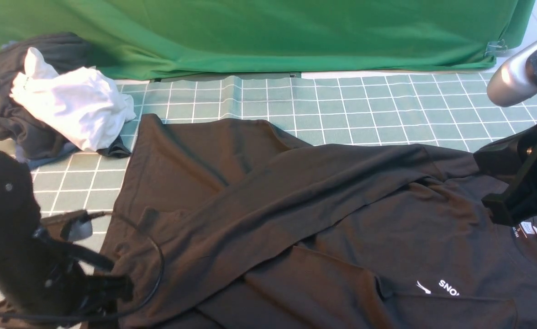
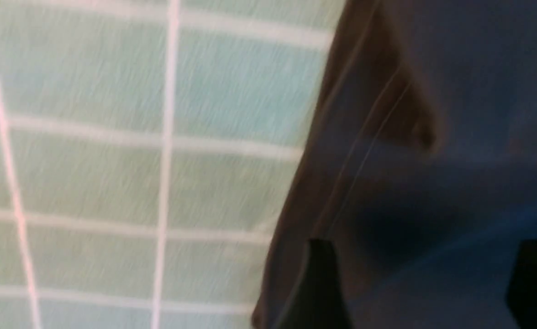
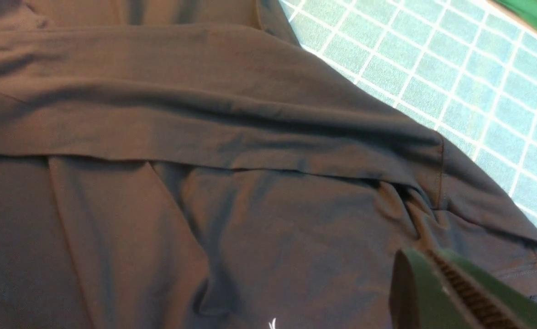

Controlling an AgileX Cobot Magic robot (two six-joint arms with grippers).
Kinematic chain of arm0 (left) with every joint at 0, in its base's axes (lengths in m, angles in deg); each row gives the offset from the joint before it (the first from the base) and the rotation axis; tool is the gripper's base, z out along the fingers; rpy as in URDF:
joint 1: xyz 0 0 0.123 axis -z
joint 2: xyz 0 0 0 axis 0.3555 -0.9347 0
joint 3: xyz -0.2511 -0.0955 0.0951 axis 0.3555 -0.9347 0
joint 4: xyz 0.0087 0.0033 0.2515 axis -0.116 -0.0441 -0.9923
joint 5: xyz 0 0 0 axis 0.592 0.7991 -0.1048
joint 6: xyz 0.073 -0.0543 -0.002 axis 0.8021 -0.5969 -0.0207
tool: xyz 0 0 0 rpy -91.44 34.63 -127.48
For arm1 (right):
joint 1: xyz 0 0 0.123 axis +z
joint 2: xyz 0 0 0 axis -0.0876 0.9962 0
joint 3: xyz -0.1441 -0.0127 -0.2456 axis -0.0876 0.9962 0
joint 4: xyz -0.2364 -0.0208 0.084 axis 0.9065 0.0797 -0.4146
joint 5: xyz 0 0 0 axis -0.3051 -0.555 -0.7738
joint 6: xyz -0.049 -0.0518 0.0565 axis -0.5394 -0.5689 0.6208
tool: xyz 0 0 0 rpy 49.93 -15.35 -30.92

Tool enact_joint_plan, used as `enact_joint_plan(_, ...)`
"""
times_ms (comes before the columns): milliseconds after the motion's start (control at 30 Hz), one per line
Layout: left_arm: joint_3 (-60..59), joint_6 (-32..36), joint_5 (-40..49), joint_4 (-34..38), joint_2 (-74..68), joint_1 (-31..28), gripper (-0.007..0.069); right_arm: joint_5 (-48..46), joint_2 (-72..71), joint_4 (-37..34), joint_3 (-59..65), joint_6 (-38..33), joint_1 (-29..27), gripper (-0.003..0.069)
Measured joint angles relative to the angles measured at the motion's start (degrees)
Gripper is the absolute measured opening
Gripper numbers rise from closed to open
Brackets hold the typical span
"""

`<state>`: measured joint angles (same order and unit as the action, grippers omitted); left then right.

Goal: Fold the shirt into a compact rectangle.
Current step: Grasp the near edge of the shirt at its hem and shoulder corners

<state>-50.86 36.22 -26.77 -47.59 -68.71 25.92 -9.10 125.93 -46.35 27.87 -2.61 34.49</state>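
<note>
Two arms are in view over one black shirt [image 1: 296, 205].

1. Shirt position: I see it spread on the checked mat [image 1: 364, 109], filling the centre and the robot's-right part of the near side. One long sleeve [image 1: 273, 201] lies folded diagonally across the body, from the far right shoulder toward the near left edge. Part of the white chest print [image 1: 446, 288] shows at the near right.

2. Left gripper [image 2: 428, 292]: I read its jaws as apart. In the left wrist view, the two dark fingers [image 2: 323, 283] stand well separated over the fabric, just inside the shirt's stitched edge, with nothing clamped between them. That view is motion-blurred.

3. Right gripper [image 3: 460, 292]: jaws together, pads meeting, no cloth visible between them. It hangs over the shirt's right shoulder area, near the neck label [image 1: 526, 227].

4. Other items: a white garment [image 1: 74, 107] rests on a dark clothes bundle [image 1: 3, 105] at the far left, apart from the shirt. A green cloth [image 1: 250, 36] covers the far side.
</note>
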Motion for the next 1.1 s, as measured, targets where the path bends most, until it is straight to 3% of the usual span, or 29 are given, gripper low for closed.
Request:
enact_joint_plan(133, -4.5, -0.6, 0.2, -1.0, 5.3, 0.0, 0.0542, 0.8, 0.0, -0.1, 0.0, 0.0, 0.0, 0.0019)
enact_joint_plan(400, -9.0, -2.6, -1.8, -5.8, 10.6, 0.8, 0.0498, 3.3, 0.0, -0.3, 0.0, 0.0, 0.0, 0.0019)
enact_joint_plan(667, -9.2, -1.7, -3.6, -8.2, 7.1, 8.4, 0.0494, 4.3, 0.0, -0.4, 0.0, -0.3, 0.0, 0.0019)
enact_joint_plan(833, -9.2, -5.0, -3.8, -8.4, 1.7, 11.5, 0.0492, 4.4, 0.0, -0.6, 0.0, -0.7, 0.0, 0.002)
enact_joint_plan(1033, -9.2, -7.4, -4.3, -8.4, -0.3, 11.6, 0.0433, 4.4, 0.0, -0.6, 0.0, -1.0, 0.0, 0.0026)
enact_joint_plan(1100, -9.2, -7.5, -4.4, -8.4, -0.4, 11.6, 0.0367, 4.3, 0.0, -0.6, 0.0, -1.0, 0.0, 0.0027)
